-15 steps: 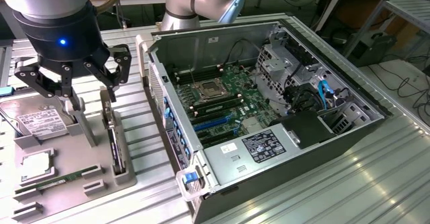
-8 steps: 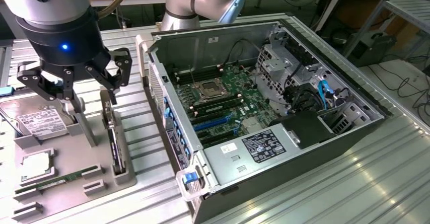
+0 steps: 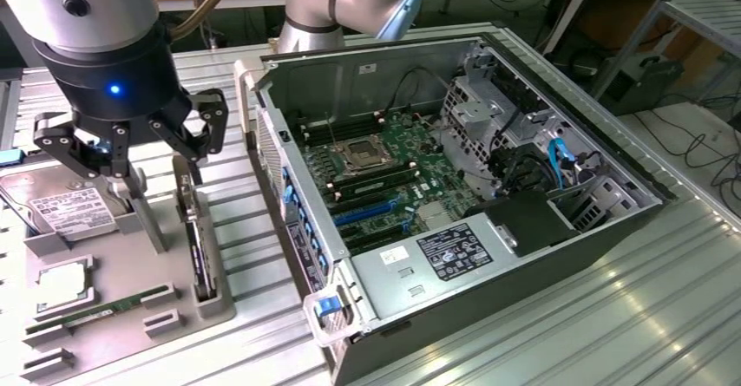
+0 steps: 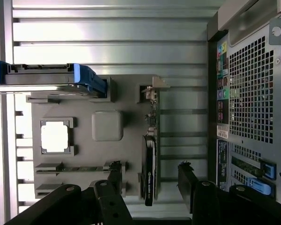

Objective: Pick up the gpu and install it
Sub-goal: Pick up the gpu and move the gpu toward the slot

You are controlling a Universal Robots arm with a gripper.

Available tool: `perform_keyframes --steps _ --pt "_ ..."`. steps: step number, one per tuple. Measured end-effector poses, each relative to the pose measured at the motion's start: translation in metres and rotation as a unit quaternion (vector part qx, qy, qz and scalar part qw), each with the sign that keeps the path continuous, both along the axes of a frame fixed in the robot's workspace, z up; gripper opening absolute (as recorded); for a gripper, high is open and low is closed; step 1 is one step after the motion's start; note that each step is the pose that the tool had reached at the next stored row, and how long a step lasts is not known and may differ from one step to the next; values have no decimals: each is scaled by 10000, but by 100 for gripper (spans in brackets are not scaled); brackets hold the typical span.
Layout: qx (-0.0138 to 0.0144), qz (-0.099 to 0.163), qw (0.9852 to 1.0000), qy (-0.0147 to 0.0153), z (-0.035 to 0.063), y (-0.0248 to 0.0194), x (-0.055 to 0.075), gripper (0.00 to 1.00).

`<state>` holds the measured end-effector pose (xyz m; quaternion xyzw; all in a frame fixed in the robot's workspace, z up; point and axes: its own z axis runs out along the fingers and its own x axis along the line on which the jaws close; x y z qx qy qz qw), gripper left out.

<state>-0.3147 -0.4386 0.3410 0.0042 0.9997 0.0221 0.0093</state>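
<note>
My gripper point(image 3: 130, 162) hung above the grey parts tray point(image 3: 226, 304), jaws wide apart and holding nothing. The gpu point(image 3: 200, 245) stood on edge in the tray's slot nearest the open computer case point(image 3: 556, 269). In the exterior view I saw the motherboard point(image 3: 388, 173) exposed. In the wrist view I saw the card's pale bracket point(image 4: 152, 91) and the card lined up between the fingers point(image 4: 113, 180), untouched.

Gripper point(image 3: 134, 153) hovers, jaws spread wide, over the grey parts tray point(image 3: 121, 260), close above the gpu point(image 3: 200, 247) (standing on edge in its slot). Off to the exterior view's right, the opened computer case point(image 3: 556, 256) shows its motherboard point(image 3: 394, 173).
</note>
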Motion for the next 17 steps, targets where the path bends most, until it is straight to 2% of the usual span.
perform_keyframes --steps 7,17 --pt "0 0 10000 0 -49 -5 0 60" --pt "0 0 10000 9 -153 -53 0 60"
